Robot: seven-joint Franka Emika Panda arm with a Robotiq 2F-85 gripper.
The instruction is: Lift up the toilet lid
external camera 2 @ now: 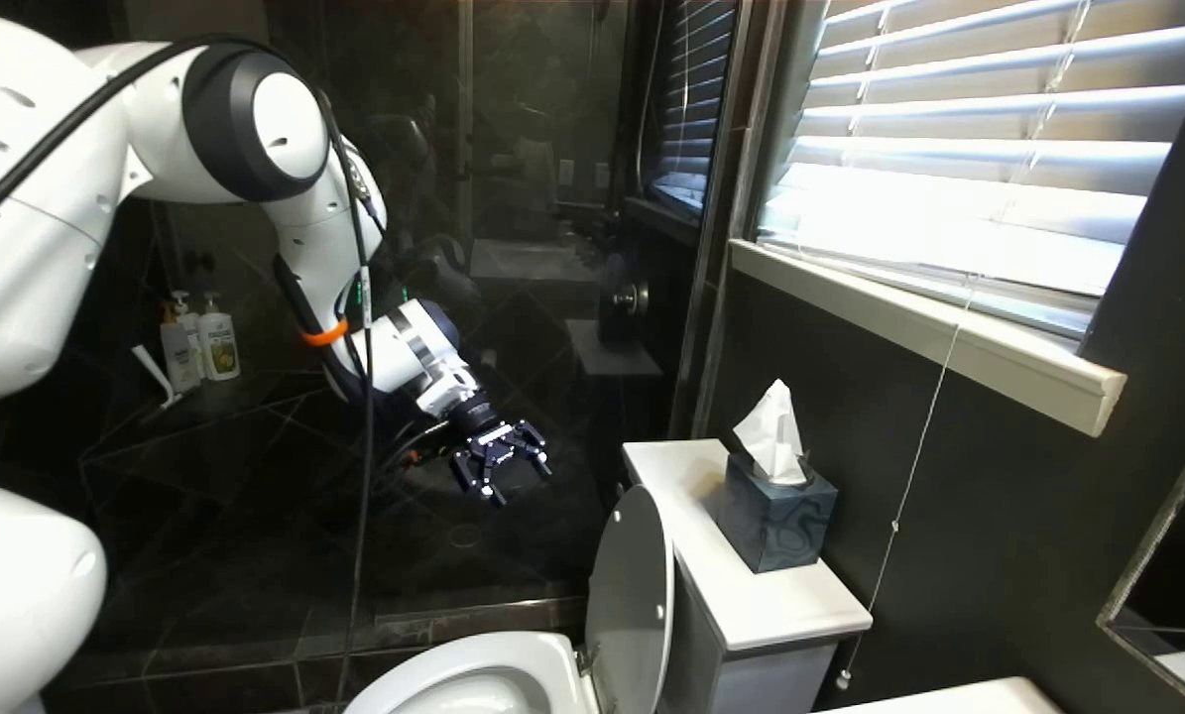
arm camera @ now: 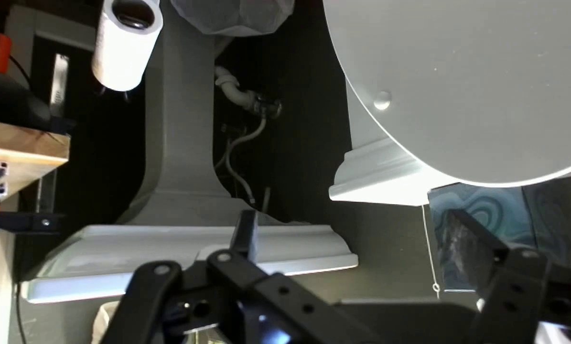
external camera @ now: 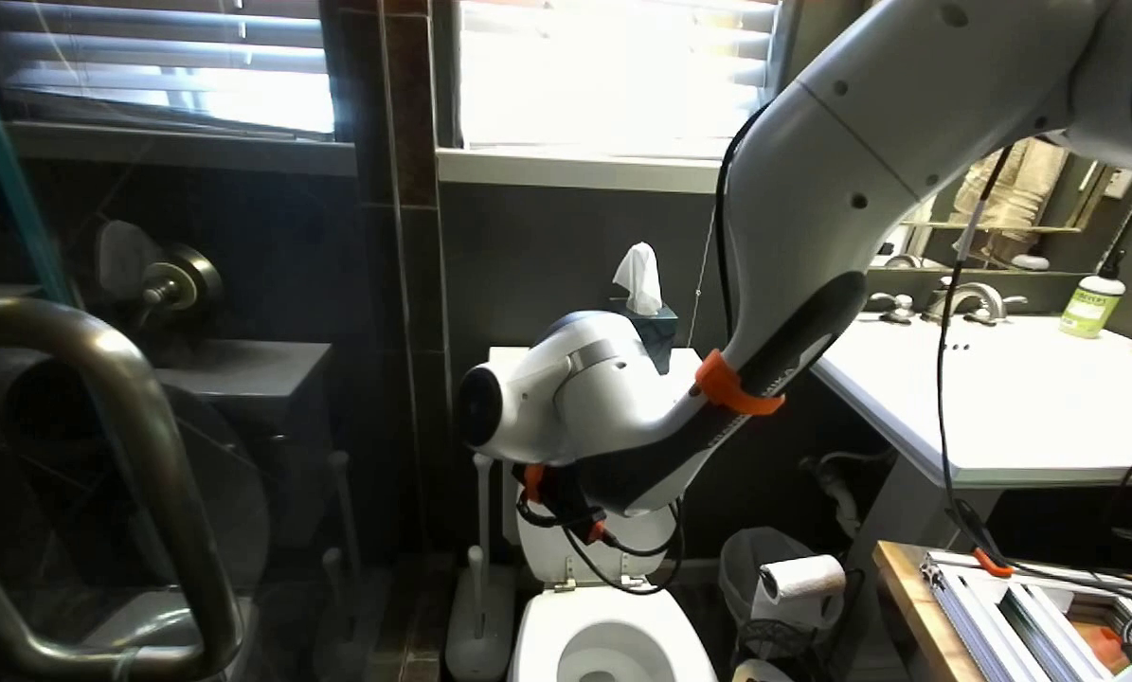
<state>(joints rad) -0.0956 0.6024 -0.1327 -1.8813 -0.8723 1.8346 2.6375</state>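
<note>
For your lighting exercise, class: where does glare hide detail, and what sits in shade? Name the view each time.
In both exterior views, glare washes out part of a window; in the wrist view, the toilet lid shows a shaded grey face and brighter rim, the paper roll is brightly lit, and the hand reads nearly black.

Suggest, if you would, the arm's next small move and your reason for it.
I would probably ease the hand farther from the toilet lid: the lid already stands raised, and the hand hangs open and apart from it, holding nothing.
</note>
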